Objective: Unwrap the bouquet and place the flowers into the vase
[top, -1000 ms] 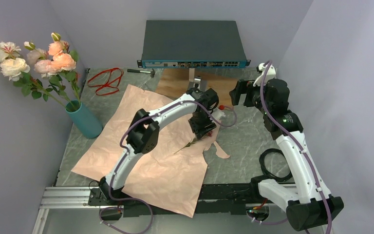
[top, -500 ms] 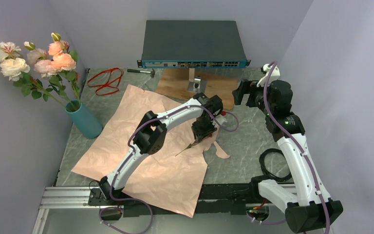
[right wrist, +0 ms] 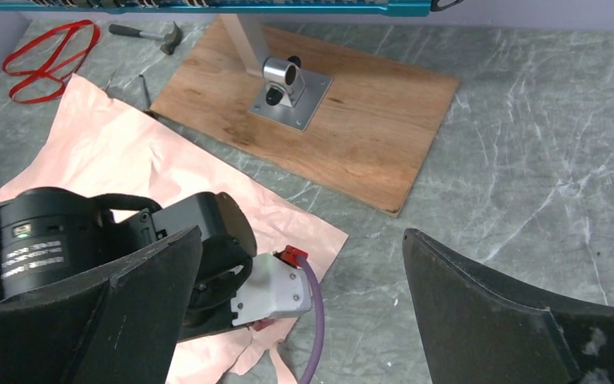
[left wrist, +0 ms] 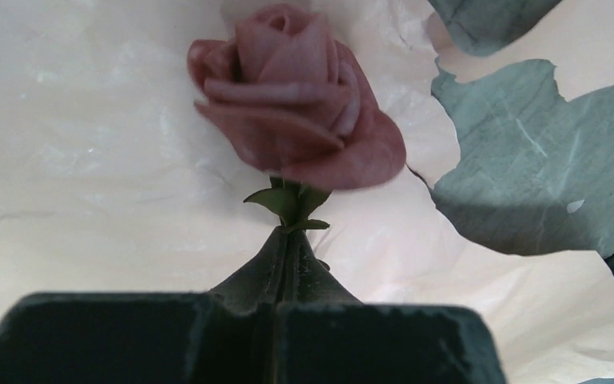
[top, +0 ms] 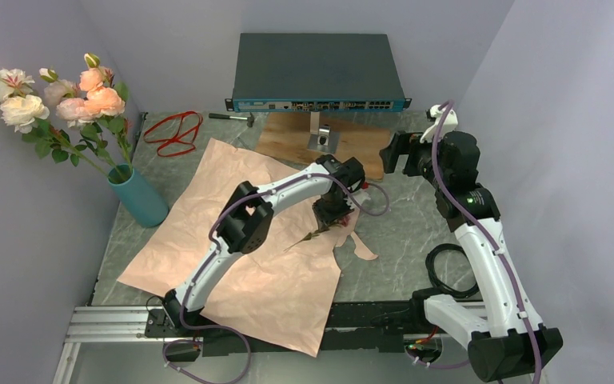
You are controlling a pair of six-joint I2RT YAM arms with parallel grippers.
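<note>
A single dusky-pink rose (left wrist: 296, 104) lies on flattened pink paper (left wrist: 88, 160), its bloom just ahead of the left jaws and its green stem (left wrist: 288, 210) running back between them. These jaws stood apart a second ago. They have now come down and closed together on the stem, just under the small leaves below the bloom. This looks like the pick-up of the last loose flower, so lifting it and carrying it away is the likely next step. The teal vase (top: 140, 198) stands well off to the left of the left jaws, at the paper's far corner, already holding the other flowers (top: 88, 100) in pink, peach and cream. The red ribbon (top: 174, 132) lies loose on the worktop (top: 400, 232) beyond the paper. The right jaws hang wide apart and empty, raised to the right of the left jaws, near a wooden board (right wrist: 328, 120).
</note>
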